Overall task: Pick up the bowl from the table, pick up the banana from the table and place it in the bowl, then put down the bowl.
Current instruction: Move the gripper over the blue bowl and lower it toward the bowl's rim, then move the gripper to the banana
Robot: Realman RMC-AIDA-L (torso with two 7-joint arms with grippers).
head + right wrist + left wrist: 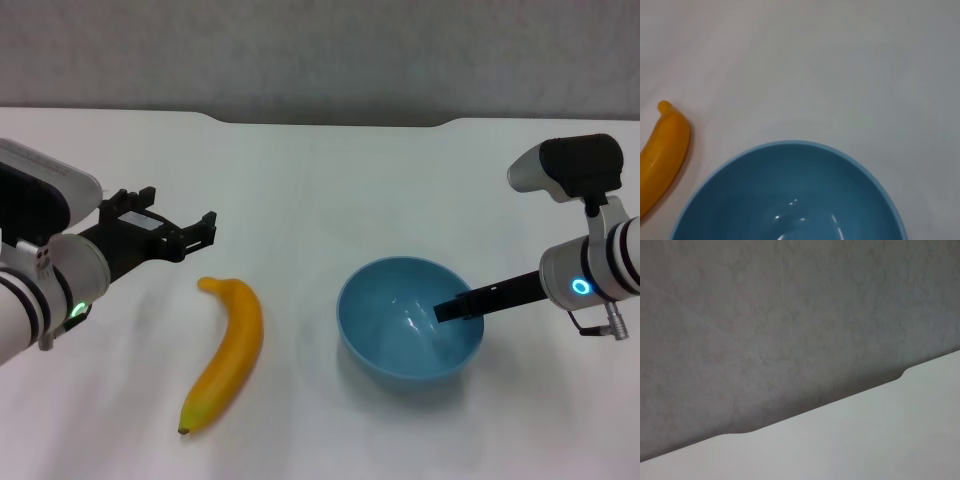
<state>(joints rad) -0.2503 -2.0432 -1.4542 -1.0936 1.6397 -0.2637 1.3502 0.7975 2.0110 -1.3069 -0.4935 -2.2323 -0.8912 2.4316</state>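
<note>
The light-blue bowl [395, 335] stands upright on the white table [320, 180], right of centre. My right gripper [455, 306] reaches in from the right over the bowl's right rim, its tip inside the bowl. The right wrist view shows the bowl's glossy inside [790, 195] close up. The yellow banana [228, 350] lies on the table left of the bowl, stem end far, dark tip near. It also shows in the right wrist view [662, 150]. My left gripper [175, 218] is open and empty, hovering just beyond and left of the banana's stem end.
The table's notched far edge [330, 122] meets a grey wall [320, 50]. The left wrist view shows only that wall [765, 315] and the table's far edge [865, 440]. Nothing else lies on the table.
</note>
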